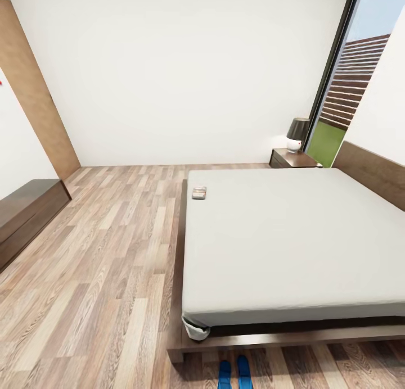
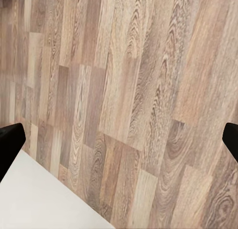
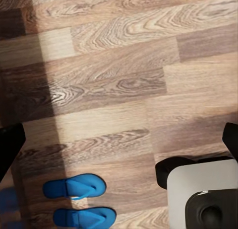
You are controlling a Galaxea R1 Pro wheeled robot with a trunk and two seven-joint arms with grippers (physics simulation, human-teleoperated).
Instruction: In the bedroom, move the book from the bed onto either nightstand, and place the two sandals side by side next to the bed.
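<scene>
The book [image 1: 198,192] lies flat on the light-grey bed [image 1: 292,237], near the mattress's far left corner. The nightstand [image 1: 292,159] stands by the headboard at the far side, against the window. Two blue sandals [image 1: 234,373] lie side by side on the floor just in front of the bed's near long side. The right wrist view has the sandals [image 3: 78,201] on the planks too, beyond my right gripper [image 3: 119,144], which is open with nothing between its fingers. My left gripper [image 2: 119,144] hangs open over bare floor.
A lamp [image 1: 297,134] with a dark shade sits on the nightstand. A long low dark bench [image 1: 25,215] runs along the left wall, with a tall wooden panel [image 1: 39,96] behind it. Wide plank floor [image 1: 107,254] lies between bench and bed. Part of my base [image 3: 203,199] is near the sandals.
</scene>
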